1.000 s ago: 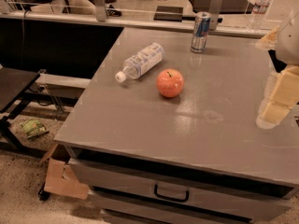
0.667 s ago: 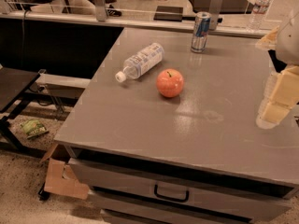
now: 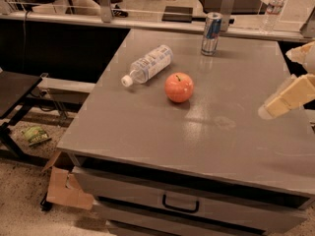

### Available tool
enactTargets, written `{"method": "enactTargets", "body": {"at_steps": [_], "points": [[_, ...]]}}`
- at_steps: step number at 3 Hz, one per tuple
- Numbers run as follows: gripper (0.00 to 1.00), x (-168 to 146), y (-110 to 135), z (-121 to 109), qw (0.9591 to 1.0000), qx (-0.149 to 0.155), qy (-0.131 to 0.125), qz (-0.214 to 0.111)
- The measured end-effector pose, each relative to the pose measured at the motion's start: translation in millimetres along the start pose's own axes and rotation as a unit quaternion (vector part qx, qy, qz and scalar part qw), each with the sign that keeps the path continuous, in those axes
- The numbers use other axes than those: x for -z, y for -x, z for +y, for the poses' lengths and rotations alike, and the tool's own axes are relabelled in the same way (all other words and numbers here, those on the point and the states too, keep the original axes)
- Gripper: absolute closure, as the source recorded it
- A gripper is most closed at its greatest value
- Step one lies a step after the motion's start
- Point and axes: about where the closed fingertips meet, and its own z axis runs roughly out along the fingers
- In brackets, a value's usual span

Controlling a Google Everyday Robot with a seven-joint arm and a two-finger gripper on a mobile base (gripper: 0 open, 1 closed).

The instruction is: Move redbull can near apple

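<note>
I see bottle lying upper left of centre on surface | apple at centre, near it | can upright, top centre, well apart from apple | gripper at right edge; grip state I cannot tell

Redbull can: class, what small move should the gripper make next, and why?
Probably reach toward the redbull can at the far edge: the gripper hangs at the view's right edge over the table, well short of the can, which stands upright, apart from the apple.
</note>
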Motion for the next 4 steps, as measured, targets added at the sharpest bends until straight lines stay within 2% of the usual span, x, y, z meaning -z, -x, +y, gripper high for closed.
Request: {"method": "enactTargets", "body": {"at_steps": [1,2,3,4], "points": [[0.00,-39.9,12.4,-30.3,0.9904,-0.083,-0.003,-0.111],[0.00,-67.5,40.4,-65.7,0.9726,-0.125,-0.016,-0.195],[0.00,-79.6,55.5,-98.1,0.9554,-0.156,-0.047,-0.246],[0.00,-80.9,58.7,-107.1,0.9510,-0.162,-0.060,-0.257]]}}
